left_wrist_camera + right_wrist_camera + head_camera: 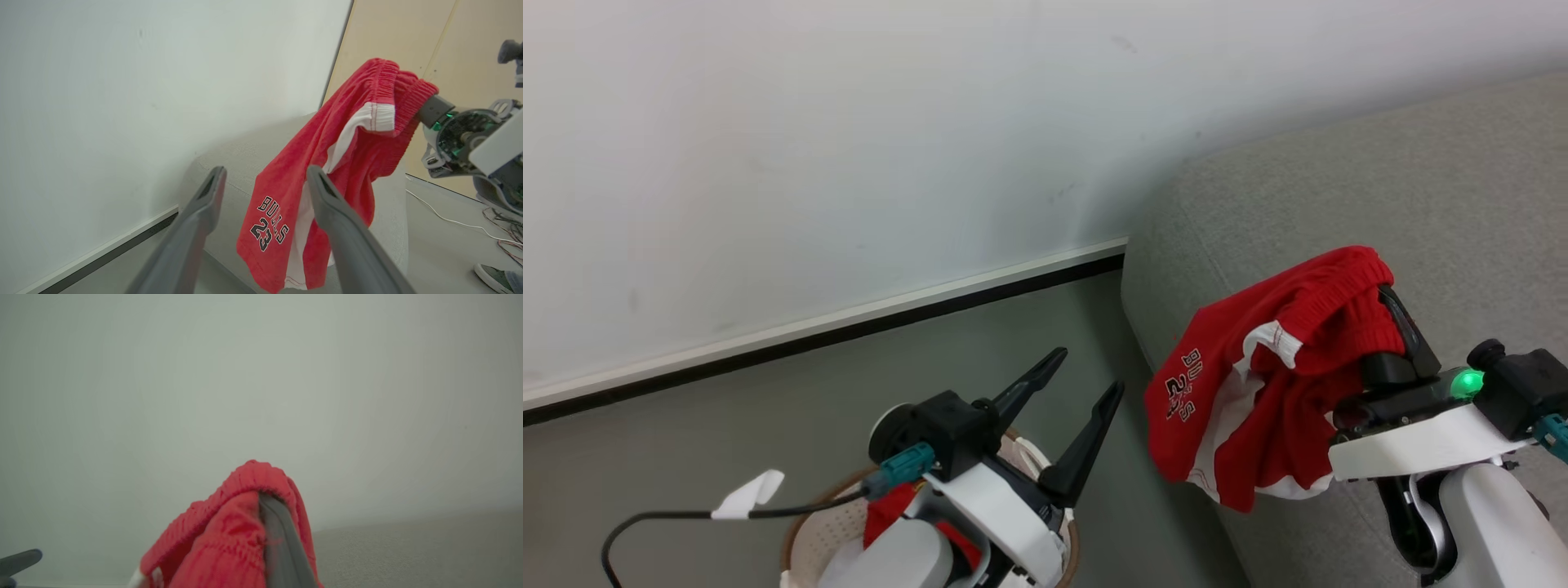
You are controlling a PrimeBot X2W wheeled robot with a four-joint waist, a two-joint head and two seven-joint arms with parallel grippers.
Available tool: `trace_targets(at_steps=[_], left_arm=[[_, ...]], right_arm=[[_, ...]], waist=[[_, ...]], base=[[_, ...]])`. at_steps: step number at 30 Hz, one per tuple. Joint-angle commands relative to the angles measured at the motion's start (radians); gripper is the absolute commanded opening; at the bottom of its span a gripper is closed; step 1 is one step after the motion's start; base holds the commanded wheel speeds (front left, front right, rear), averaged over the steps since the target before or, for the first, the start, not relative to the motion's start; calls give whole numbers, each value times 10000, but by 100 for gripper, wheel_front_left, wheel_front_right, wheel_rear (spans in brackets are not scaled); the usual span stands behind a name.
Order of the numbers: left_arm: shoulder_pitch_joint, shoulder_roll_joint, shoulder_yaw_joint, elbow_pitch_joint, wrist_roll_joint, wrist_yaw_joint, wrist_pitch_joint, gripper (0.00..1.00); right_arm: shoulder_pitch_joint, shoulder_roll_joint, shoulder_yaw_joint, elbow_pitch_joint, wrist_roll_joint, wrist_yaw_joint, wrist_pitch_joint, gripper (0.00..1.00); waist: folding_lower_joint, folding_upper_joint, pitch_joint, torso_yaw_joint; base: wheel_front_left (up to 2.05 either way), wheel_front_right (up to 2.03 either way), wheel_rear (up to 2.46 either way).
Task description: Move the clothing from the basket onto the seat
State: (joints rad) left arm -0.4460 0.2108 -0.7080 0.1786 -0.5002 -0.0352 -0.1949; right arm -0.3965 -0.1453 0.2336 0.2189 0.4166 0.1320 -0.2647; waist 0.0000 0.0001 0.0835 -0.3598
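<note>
Red clothing (1258, 384) with white trim and "BULLS 23" lettering hangs from my right gripper (1380, 294), which is shut on its elastic waistband. The fabric dangles over the rounded end of the grey seat (1380, 180). In the right wrist view the waistband (229, 535) wraps over one dark finger (282, 543). My left gripper (1086, 371) stands open and empty above the basket (805, 510), at the lower left. More red fabric (882, 510) lies in the basket, partly hidden by my left arm. In the left wrist view the clothing (347, 134) hangs beyond the open left gripper (264, 171).
A white wall with a dark baseboard (849, 331) runs behind the grey floor. A black cable with a white tab (747, 494) passes over the basket. In the left wrist view a white cord (449, 220) lies on the floor beside a person's shoe (494, 277).
</note>
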Motion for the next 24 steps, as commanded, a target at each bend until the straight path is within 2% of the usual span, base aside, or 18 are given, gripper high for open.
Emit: trace_targets(at_steps=[1,10,17,24], left_arm=[[-29,105,12,44,126,-17,-45,100],[-444,334,-66,-128,295,-78,193,100],[-900,805,-11,-691,405,-141,569,100],[-1444,1200,22,-1519,673,-184,916,100]], right_arm=[[107,-28,-72,-165,-79,-24,5,0],[-934,-425,-396,-645,-247,-24,4,0],[-2660,-1223,-1234,-643,-150,-24,4,0],[-4351,-2170,-2419,-9,-118,-24,43,0]], waist=[[0,-1,171,-347],[0,-1,1082,-580],[0,-1,2406,-266],[0,-1,3855,245]], base=[[0,0,0],[0,0,0],[0,0,0],[0,0,0]])
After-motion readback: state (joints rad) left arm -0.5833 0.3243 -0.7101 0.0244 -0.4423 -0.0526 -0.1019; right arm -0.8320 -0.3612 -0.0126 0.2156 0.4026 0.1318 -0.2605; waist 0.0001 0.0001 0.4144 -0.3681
